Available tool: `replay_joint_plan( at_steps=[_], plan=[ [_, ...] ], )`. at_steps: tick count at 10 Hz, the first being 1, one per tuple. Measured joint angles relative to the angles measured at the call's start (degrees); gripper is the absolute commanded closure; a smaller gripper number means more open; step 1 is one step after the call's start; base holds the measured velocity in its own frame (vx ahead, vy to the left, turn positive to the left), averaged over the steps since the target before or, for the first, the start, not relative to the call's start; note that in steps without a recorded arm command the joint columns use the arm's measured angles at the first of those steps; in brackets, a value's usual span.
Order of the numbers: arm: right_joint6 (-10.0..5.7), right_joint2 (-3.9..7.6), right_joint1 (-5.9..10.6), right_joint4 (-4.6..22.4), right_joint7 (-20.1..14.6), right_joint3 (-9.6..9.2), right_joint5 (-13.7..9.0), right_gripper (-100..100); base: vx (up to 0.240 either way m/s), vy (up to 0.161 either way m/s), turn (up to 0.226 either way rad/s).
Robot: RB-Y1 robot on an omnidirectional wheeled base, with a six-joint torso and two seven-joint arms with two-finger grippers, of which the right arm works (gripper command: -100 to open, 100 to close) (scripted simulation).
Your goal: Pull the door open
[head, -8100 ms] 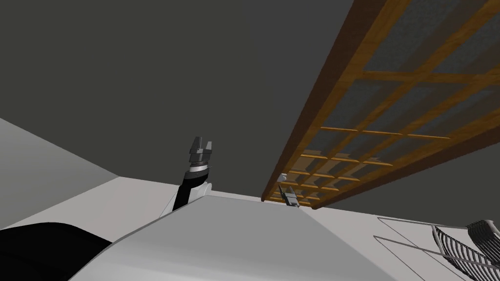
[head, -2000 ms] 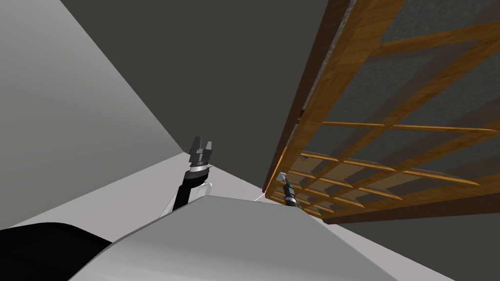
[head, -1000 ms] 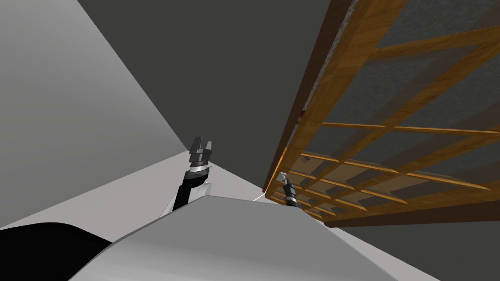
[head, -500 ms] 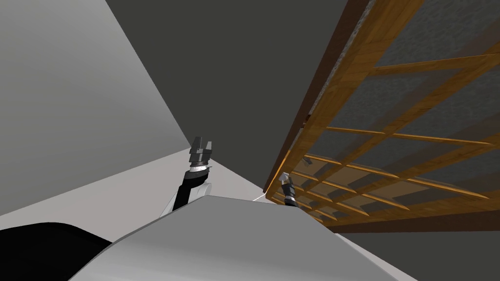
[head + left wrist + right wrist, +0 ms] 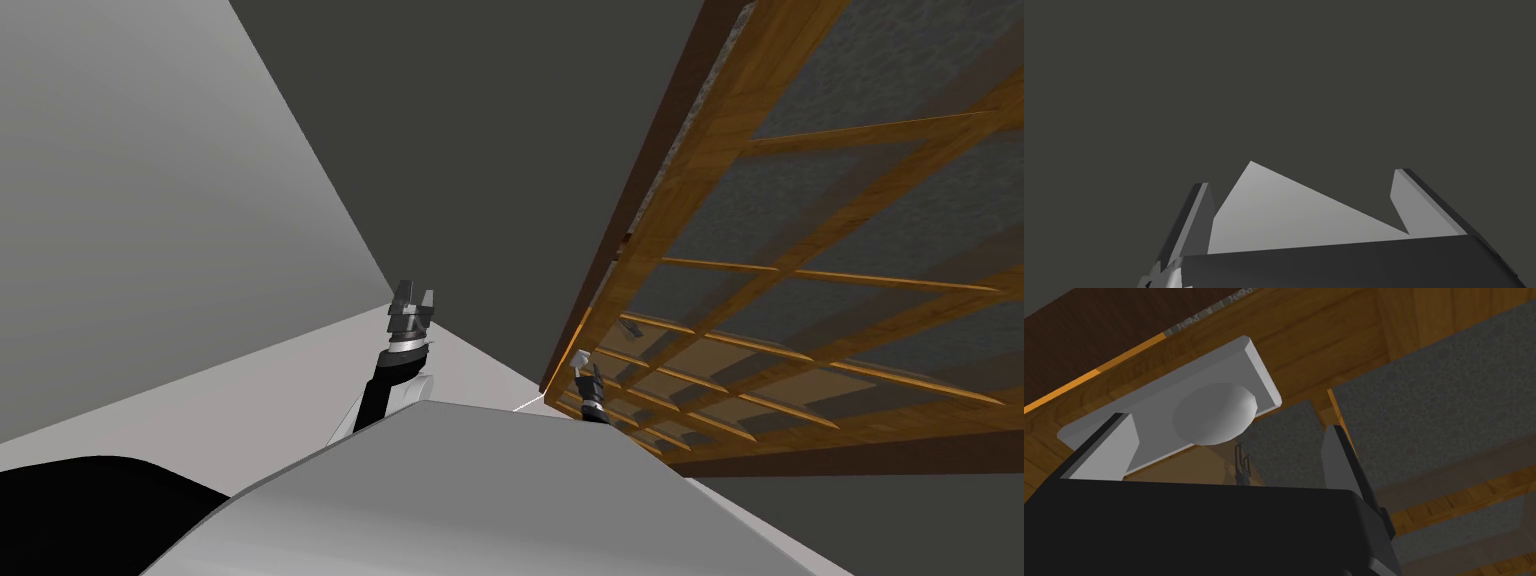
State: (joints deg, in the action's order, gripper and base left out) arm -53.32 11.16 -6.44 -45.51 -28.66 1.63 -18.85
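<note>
The door point(image 5: 800, 230) at my 2 o'clock is slightly off its dark frame point(image 5: 660, 160), no further than a second ago. My right claw point(image 5: 1228, 425) is spread around the white knob point(image 5: 1216, 413), not squeezing it. My left claw point(image 5: 1300, 178) is spread too and holds nothing.

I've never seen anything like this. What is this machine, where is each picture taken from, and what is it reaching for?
It is a two-armed robot, seen through its own cameras. The head camera looks down past its chest at both arms. The left gripper hangs idle, fingers open. The right wrist's camera looks along the right gripper: its open fingers stand either side of a white knob on a wooden door with grey panes. Nothing is gripped yet.
</note>
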Motion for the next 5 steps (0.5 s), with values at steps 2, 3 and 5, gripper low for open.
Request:
replay_joint_plan(
  at_steps=[2,3,5],
  plan=[
    [0.26,-0.06,0.15,-0.14,-2.98,-0.63,-1.45,-100,-0.048,-0.003,0.029],
    [0.41,-0.08,0.15,-0.33,-4.52,-0.95,-2.21,-100,-0.036,-0.008,0.026],
    [0.61,-0.12,0.30,-0.42,-7.08,-1.44,-3.38,-100,-0.062,-0.014,0.059]
  ],
)
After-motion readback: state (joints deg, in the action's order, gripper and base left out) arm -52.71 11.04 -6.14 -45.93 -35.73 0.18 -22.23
